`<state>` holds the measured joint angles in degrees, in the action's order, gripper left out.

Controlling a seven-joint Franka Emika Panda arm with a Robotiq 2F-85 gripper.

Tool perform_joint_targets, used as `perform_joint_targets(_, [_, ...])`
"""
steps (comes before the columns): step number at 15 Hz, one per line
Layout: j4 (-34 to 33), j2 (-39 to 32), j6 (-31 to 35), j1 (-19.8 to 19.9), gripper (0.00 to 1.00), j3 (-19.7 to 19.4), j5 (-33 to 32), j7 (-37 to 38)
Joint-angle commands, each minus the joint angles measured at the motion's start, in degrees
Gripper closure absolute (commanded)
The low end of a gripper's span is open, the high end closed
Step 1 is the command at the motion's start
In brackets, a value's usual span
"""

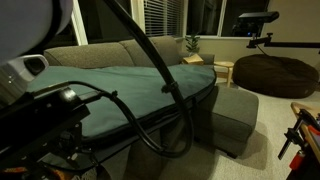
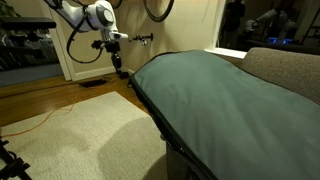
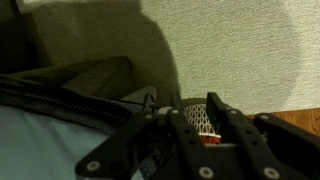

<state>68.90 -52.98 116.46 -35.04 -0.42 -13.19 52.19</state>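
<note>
Bag (image 2: 215,95), teal, smooth, dark-edged

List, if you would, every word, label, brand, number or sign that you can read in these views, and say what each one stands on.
None: no text can be read in any view.
Small red patch by the hand, wrist view: too blurred to tell whether it bears any print.
Teal bag, sofa and rug: no lettering shows.
</note>
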Motion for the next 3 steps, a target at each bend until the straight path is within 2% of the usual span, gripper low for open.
perform_joint_targets(1, [0.0, 0.0, 0.0, 0.0, 0.67, 0.0, 0.0, 0.0])
perform_joint_targets(3, [0.0, 0.0, 0.0, 0.0, 0.67, 0.0, 0.0, 0.0])
